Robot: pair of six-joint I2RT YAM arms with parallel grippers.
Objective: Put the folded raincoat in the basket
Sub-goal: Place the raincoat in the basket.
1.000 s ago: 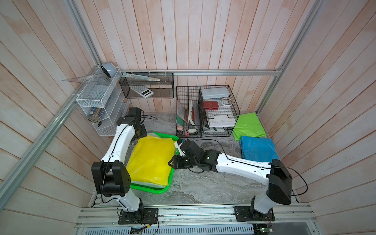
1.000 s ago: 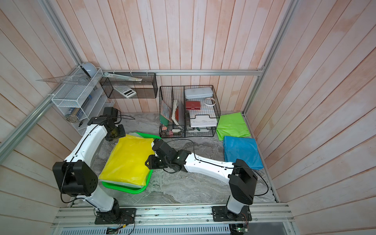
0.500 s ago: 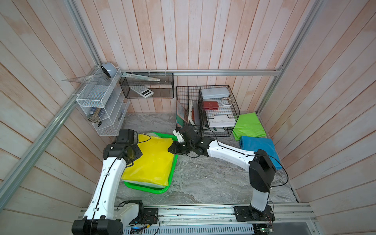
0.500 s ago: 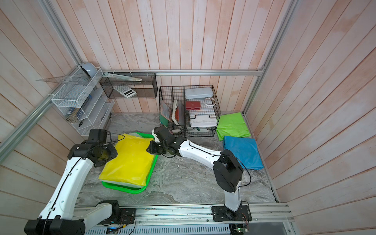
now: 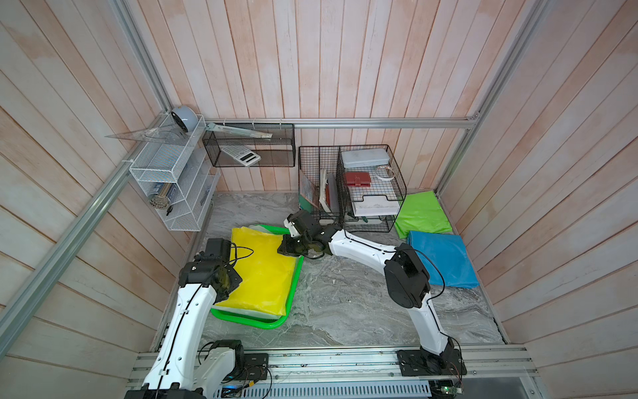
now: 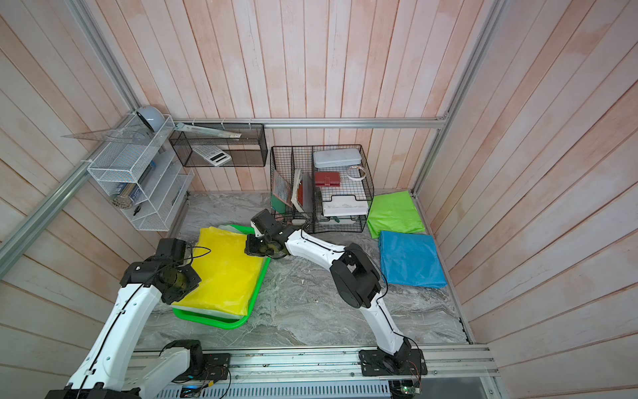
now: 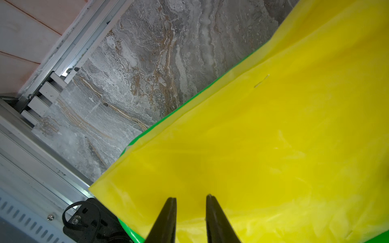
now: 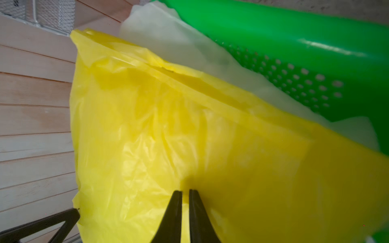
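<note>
since a second ago the left arm has drawn back from the far corner of the folded raincoat [image 5: 262, 273] to its near left edge, and both pairs of jaws have narrowed. we see the yellow raincoat lying in the basket [image 5: 248, 319], over a pale sheet [image 8: 168, 37] (one corner overhangs the green rim). the left gripper [image 7: 190, 198] stands slightly open, its tips over the yellow film. the right gripper [image 8: 185, 192] is almost closed at the far right corner; whether it pinches the film we cannot tell
</note>
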